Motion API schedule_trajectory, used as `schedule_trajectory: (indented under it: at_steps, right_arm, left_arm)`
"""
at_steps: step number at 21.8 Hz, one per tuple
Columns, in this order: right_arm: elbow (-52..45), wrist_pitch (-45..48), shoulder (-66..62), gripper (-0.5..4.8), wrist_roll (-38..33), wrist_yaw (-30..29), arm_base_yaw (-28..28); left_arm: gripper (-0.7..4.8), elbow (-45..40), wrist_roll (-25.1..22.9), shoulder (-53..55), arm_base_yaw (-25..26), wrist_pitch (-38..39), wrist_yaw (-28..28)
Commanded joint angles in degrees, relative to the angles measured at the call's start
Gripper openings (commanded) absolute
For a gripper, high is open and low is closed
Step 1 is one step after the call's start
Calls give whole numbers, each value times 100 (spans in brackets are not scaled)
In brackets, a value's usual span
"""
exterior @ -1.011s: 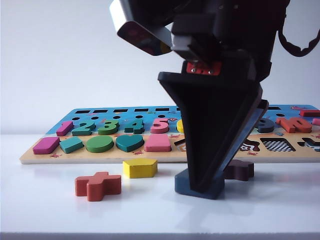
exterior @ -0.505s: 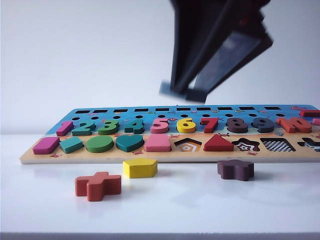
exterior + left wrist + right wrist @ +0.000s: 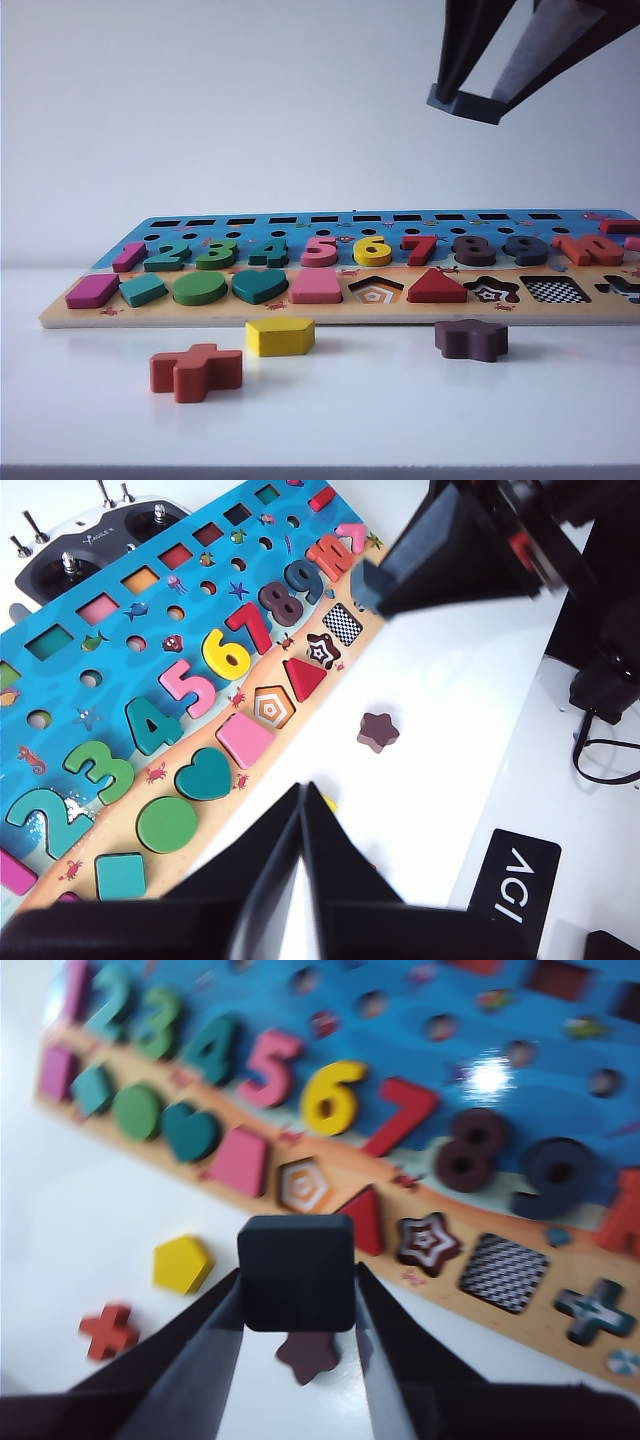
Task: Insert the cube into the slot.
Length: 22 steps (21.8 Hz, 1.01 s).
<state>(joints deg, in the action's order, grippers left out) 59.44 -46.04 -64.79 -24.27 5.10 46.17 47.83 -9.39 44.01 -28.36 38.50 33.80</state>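
Cube (image 3: 296,1272) aloft, clamped between the right gripper (image 3: 470,102) fingers high above the puzzle board (image 3: 60,312): the carry step. Next it must travel over and descend squarely into the checkered slot (image 3: 556,290). Left gripper (image 3: 302,820), fingers pressed together, hangs idle over the counter (image 3: 400,420).

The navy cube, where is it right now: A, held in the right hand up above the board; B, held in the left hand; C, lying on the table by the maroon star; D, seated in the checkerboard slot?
A: the cube is clamped in the right hand, high over the board.
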Motion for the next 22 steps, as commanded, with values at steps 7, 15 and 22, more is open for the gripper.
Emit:
schedule_trajectory:
  at_steps: [7,15,22]
  right_arm:
    - [-605,203,297,-9,-868,424,-459]
    - [-1217,754,560,-9,-1067,697,-555]
    - [-1558,1067,557,-9,-1226,868,-627]
  left_arm:
    - [10,28,-4,9,0,-94,48]
    - [10,26,-4,9,0,-319,46]
    - [10,26,-4,9,0,-426,46]
